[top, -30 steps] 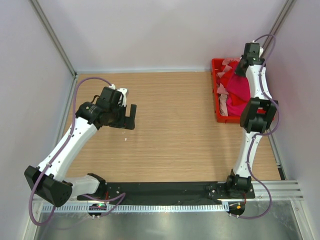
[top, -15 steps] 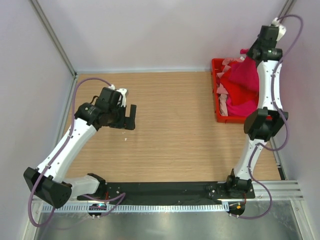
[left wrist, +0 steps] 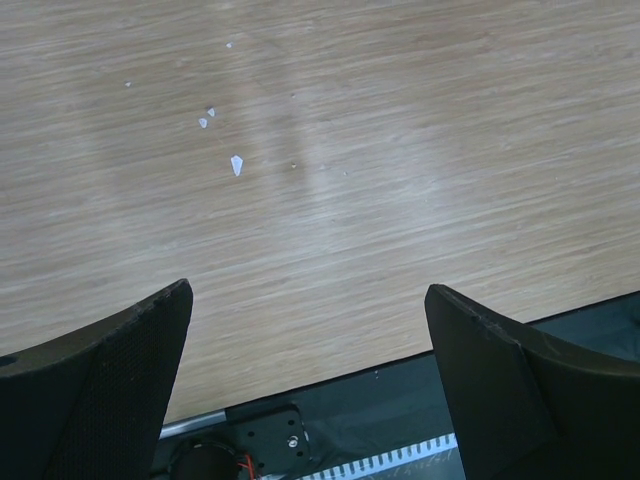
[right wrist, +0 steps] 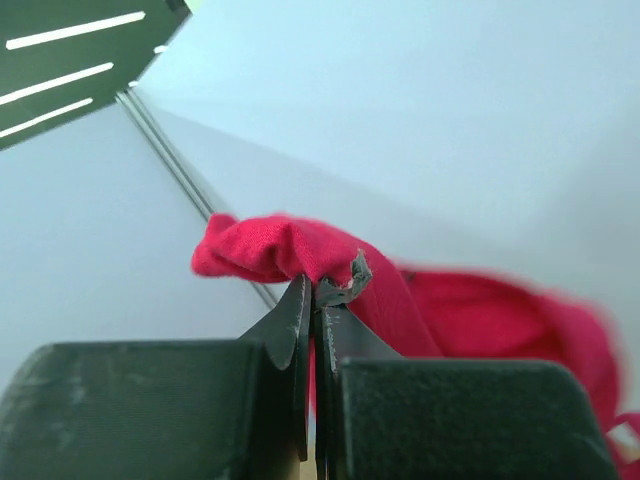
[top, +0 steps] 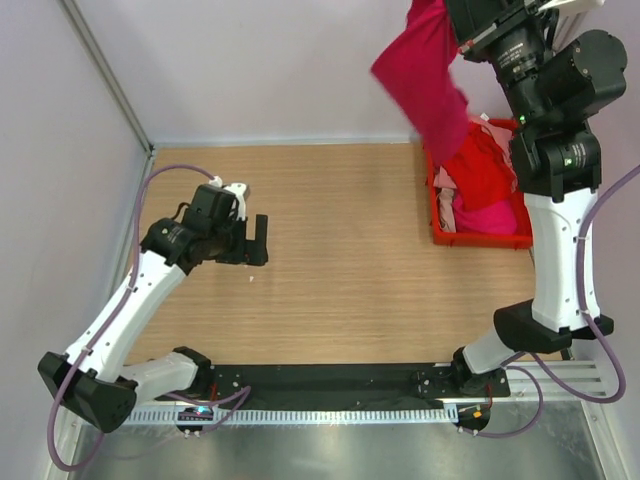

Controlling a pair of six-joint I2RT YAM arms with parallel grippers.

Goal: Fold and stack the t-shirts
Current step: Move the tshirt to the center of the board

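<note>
A: From above, which step?
B: Drawing one out, I'd judge: the right hand point(top: 462, 18) held a crimson t-shirt point(top: 425, 80) high over the red bin point(top: 437, 238), where other t-shirts point(top: 490, 190) lay. Next it called for carrying it over the desk point(top: 350, 250) and spreading it.
A: Left wrist?
B: The left hand point(left wrist: 310, 385) hung spread over the desk, holding nothing.
A: Right wrist?
B: That hand pinched a fold; the rest was blurred or cut off
</note>
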